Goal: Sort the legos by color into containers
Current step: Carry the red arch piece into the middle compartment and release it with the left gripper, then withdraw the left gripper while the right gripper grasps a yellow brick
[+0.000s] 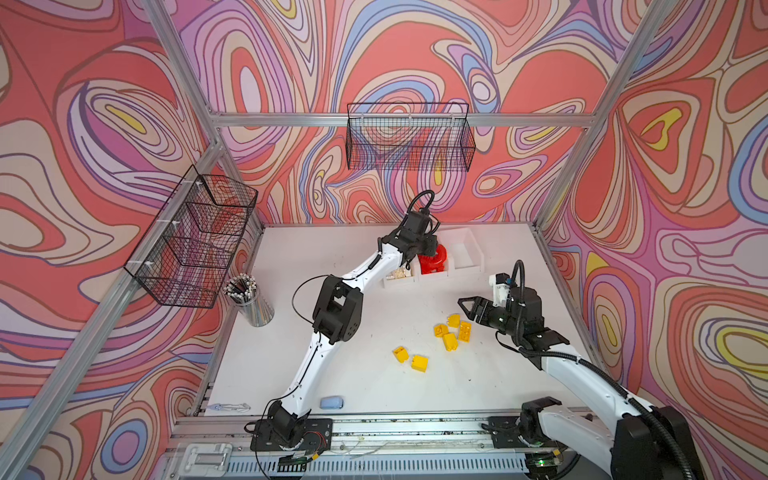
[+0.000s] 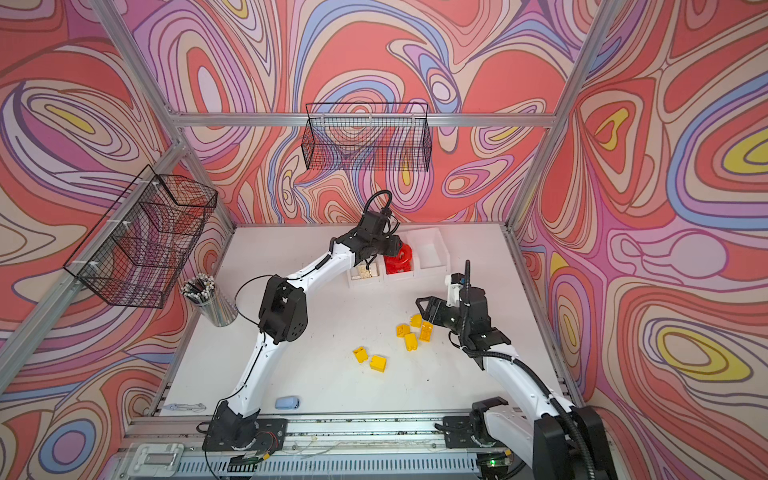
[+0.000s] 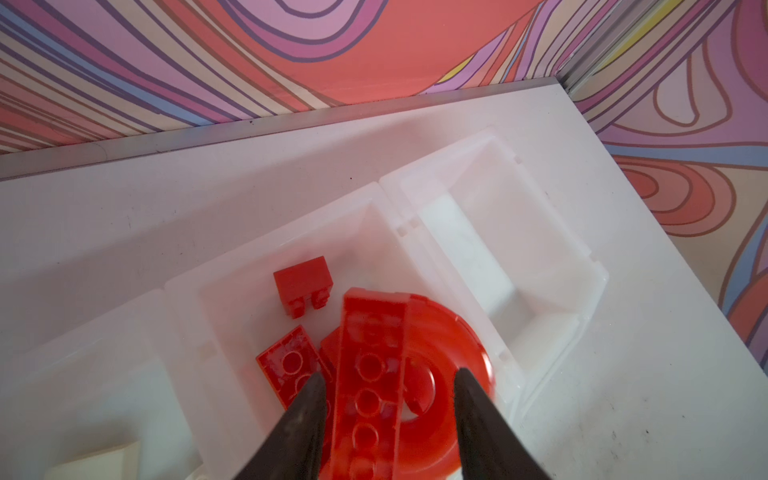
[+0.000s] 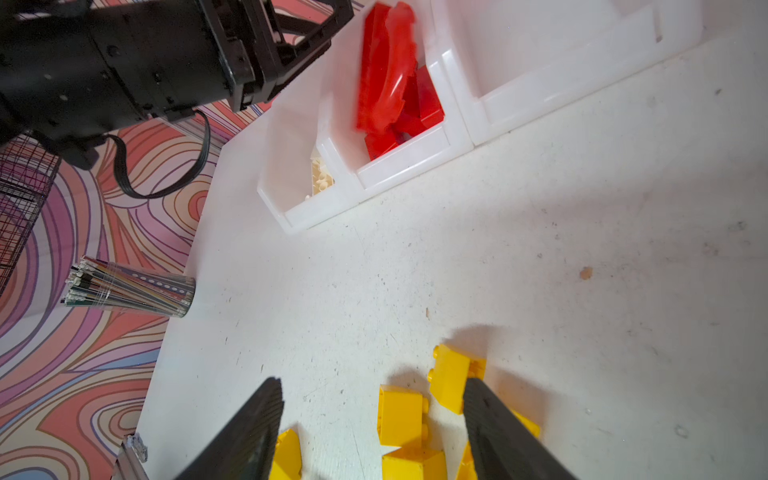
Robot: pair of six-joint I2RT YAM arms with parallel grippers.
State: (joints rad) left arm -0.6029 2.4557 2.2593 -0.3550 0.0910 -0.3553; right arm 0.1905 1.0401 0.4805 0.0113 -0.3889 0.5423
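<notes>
My left gripper (image 3: 389, 374) hangs over the middle bin (image 3: 365, 249) with its fingers (image 3: 307, 419) spread. The red arch (image 3: 436, 332) sits between and below them, inside that bin. From the left wrist view I see no finger pressing on it, and the arch is blurred there and in the right wrist view. Beside it in the same bin lie smaller red bricks (image 3: 302, 284), one with its studs facing the camera and one tipped on its side.

The three bins (image 1: 434, 277) stand joined in a row at the far side of the table (image 1: 332, 257). The bin left of the red one holds cream bricks (image 4: 322, 178).

My right gripper (image 4: 372, 384) is also spread and holds nothing. It hovers low over the loose yellow bricks (image 1: 451, 330), four of them bunched together on the table just under its fingers. Two more yellow ones (image 1: 411, 358) lie a little nearer to me, side by side and apart from that bunch.

A pencil cup (image 1: 253, 309) stands at the table's left edge. A pale blue block (image 1: 331, 402) rests near the front rail.
</notes>
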